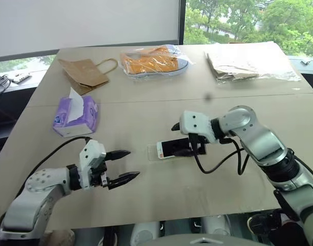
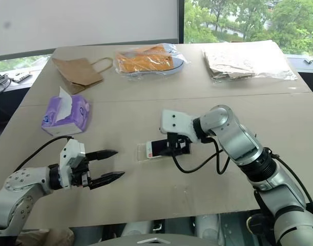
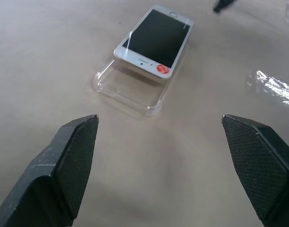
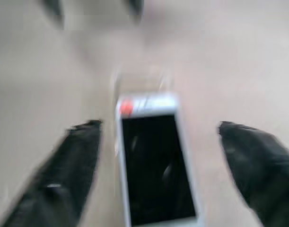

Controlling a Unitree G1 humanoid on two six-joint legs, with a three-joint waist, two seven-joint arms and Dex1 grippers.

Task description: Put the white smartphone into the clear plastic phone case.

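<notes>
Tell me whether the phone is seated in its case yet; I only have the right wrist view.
Observer: Not yet. The white smartphone rests on top of the clear plastic phone case, and the case's end sticks out past the phone's red-sticker end.
Operator: Where is the other gripper?
Observer: The left gripper is open, to the robot's left of the case, pointing toward it and apart from it.
Operator: Anything crowding it there?
Observer: A purple tissue pack sits farther back on the table, well apart from the case.
</notes>
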